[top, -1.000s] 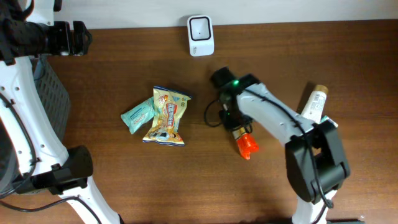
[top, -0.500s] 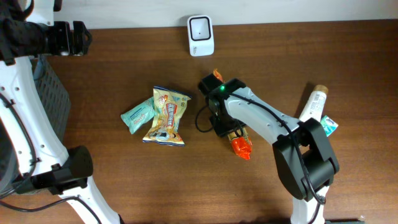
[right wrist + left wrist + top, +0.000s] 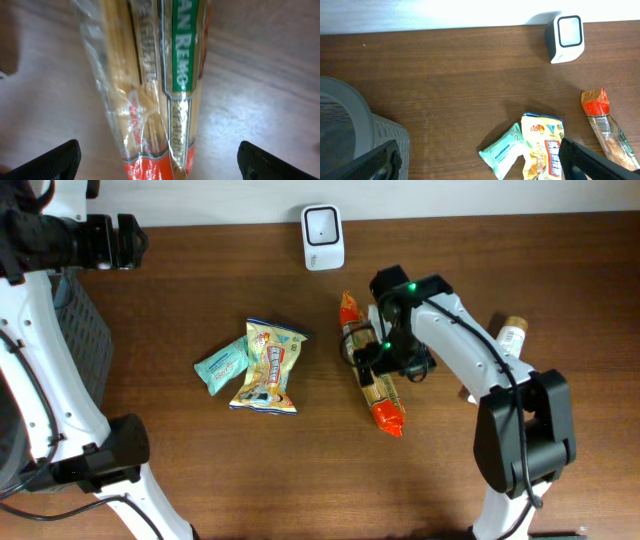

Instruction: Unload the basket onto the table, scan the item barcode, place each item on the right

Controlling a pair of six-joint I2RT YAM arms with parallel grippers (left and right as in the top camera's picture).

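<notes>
Above spaghetti pack, right end effector spread

Right arm comes in from the near right edge, elbow bent, wrist tipped over. Right claw points straight down, jaws spread wide, gripping nothing. Left arm sits at the far-left corner, forearm roughly level, with the left claw facing down, jaws wide apart and empty.

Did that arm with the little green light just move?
Yes. The right arm's green-lit joint has swung right, away from the white scanner, uncovering the upper end of the spaghetti packet.
</notes>
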